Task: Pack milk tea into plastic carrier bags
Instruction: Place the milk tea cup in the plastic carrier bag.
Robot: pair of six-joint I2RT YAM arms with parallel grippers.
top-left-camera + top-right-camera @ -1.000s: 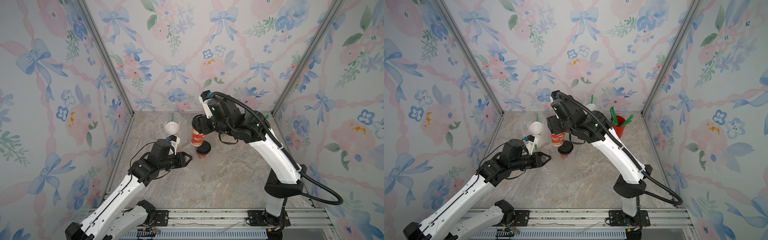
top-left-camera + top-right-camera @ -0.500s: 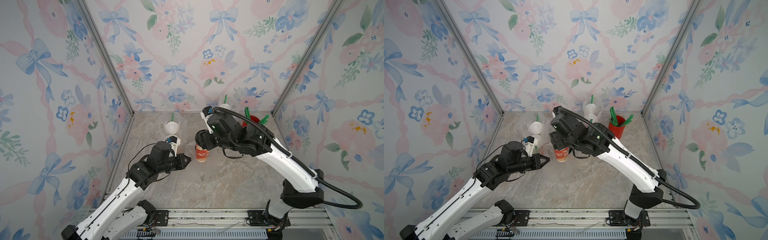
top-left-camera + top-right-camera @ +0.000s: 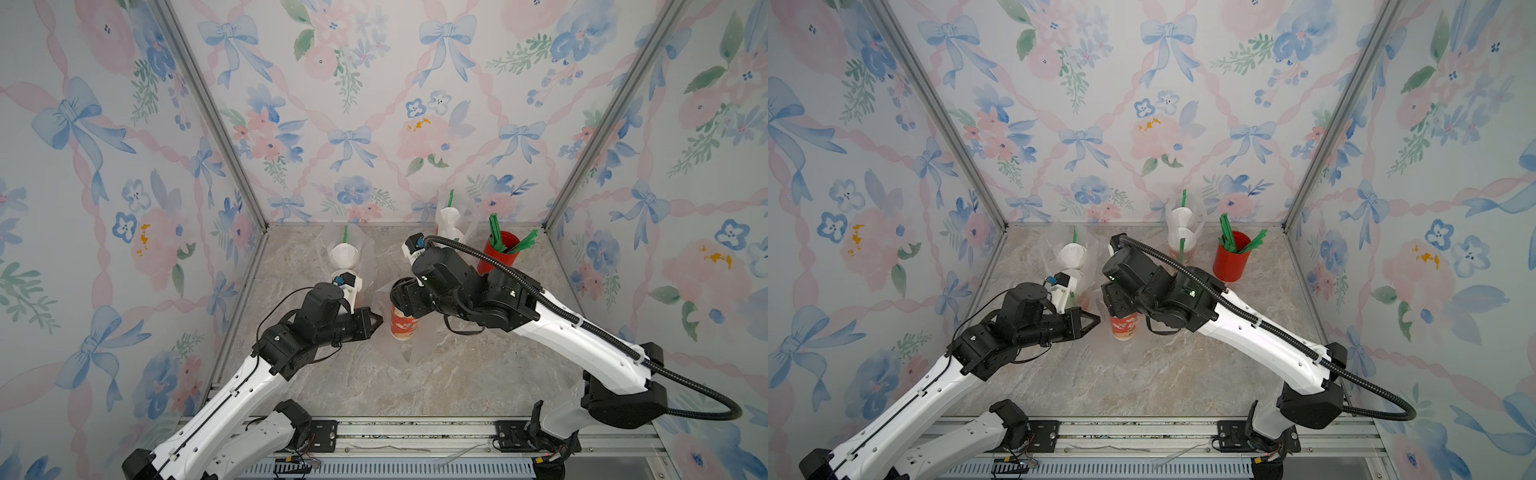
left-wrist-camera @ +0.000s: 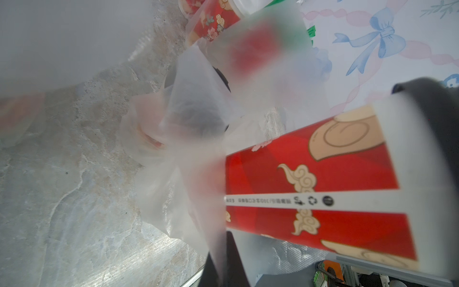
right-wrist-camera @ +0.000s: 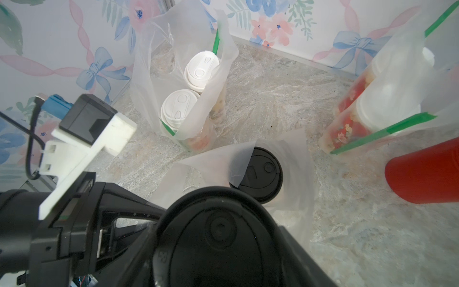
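Red cup [image 3: 403, 326], black-lidded, is upright at mid-tabletop [image 3: 457, 374], clasped near its lid by the right fingers [image 3: 401, 297]. At its 9 o'clock the left fingers [image 3: 376, 321], pressed together, pinch the clear bag [image 4: 193, 179]. A second cup [image 5: 263, 174], black-lidded too, stands in that bag just beside.

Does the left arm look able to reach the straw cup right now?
Probably not: the left pincer is shut on a bag, and the right arm with its cup stands between it and the straw cup.
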